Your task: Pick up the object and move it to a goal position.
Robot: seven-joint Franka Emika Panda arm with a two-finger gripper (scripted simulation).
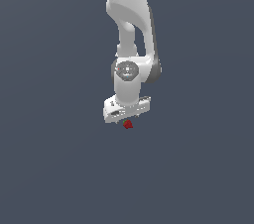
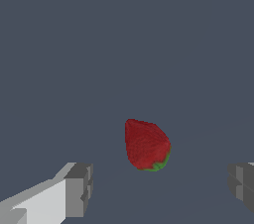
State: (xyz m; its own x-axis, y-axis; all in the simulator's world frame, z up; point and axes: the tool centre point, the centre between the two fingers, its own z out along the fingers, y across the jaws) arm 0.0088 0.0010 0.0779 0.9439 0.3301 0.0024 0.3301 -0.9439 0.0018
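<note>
The strawberry (image 1: 128, 124) lies on the plain grey floor directly under the end effector (image 1: 126, 119), whose white arm (image 1: 130, 29) comes straight down from above. In the exterior view the berry shows just below the white hand, a small dark-red lump far smaller than the hand itself. In the wrist view the strawberry (image 2: 147, 144) sits between the two grey fingertips (image 2: 79, 191), with clear floor on either side of it, so the end effector (image 2: 158, 188) is spread wide and holds nothing; neither pad touches the fruit. Whether the pads are already down at the level of the berry or a little above it cannot be told.

By its looks it should be very light, so weight is no worry. The shape is the harder part: a rounded, tapering body, broad at the green end and narrowing toward the red tip, with no flat sides. Pads closing on the sloped part could squeeze it out sideways. The best hold is probably across the widest part of the red body, away from the pointed tip, with the pads low enough to meet its middle. A real berry would bruise, so a gentle squeeze seems wise
</note>
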